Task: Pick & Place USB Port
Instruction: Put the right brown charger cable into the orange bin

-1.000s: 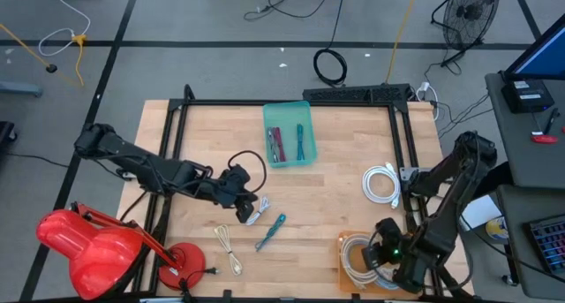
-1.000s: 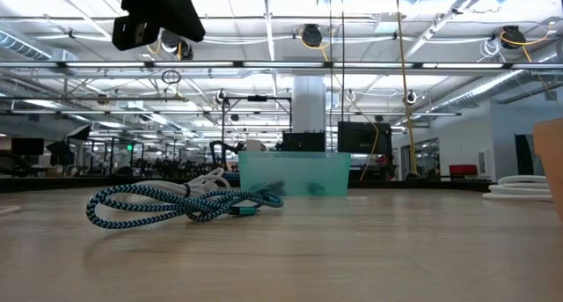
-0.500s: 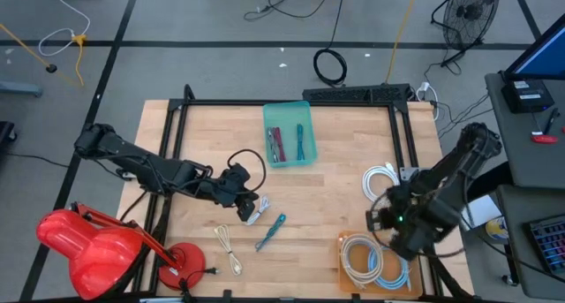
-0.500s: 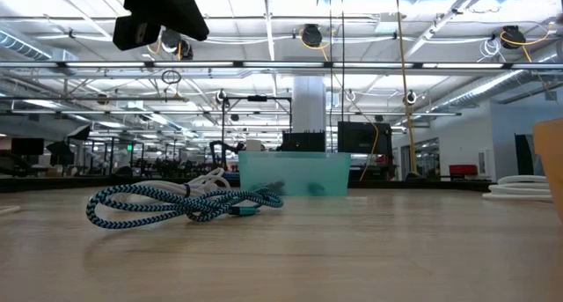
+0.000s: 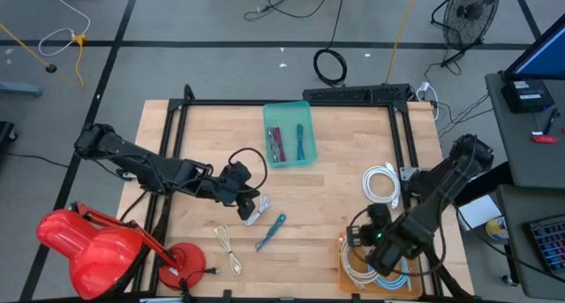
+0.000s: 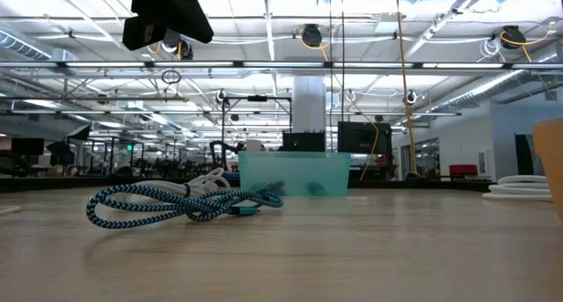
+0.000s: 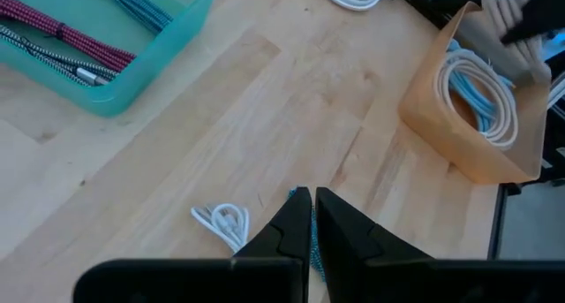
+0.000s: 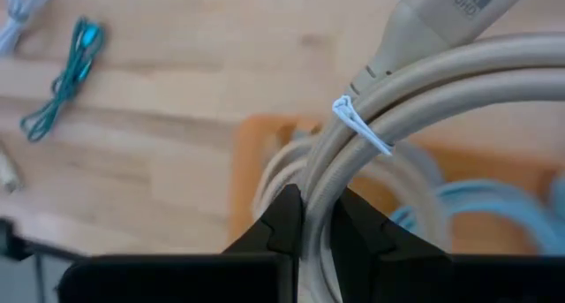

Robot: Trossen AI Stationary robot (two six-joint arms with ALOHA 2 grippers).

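My right gripper (image 5: 364, 239) hangs over the orange box (image 5: 342, 261) at the near right, shut on a coiled white USB cable (image 8: 388, 91) bound with a twist tie (image 8: 357, 126). The coil's plug (image 8: 441, 11) points away from the fingers. More white and blue coils (image 7: 481, 91) lie in the box. My left gripper (image 7: 311, 201) is shut and holds nothing. It hovers mid-table (image 5: 249, 197) over a small white cable (image 5: 256, 213) and a teal cable (image 5: 271, 231) that lie flat on the wood. My right gripper pinches the coil's bundled strands (image 8: 331, 170) between its two fingers, a little below the twist tie. The fingers come from above, pointing steeply down. The coil is lifted over the orange box; how far it clears the box does not show.
A teal bin (image 5: 290, 135) with red and teal cables stands at the far middle. Another white coil (image 5: 381, 181) lies at the right, a beige cable (image 5: 228, 247) near the front. A red lamp (image 5: 88, 250) sits at the near left corner. A black frame borders the table.
My right gripper has kept about the same height over the orange box with the white coil. It swung toward the far edge, then came back toward the table's left over the box, turning as it went. The coil is still lifted.
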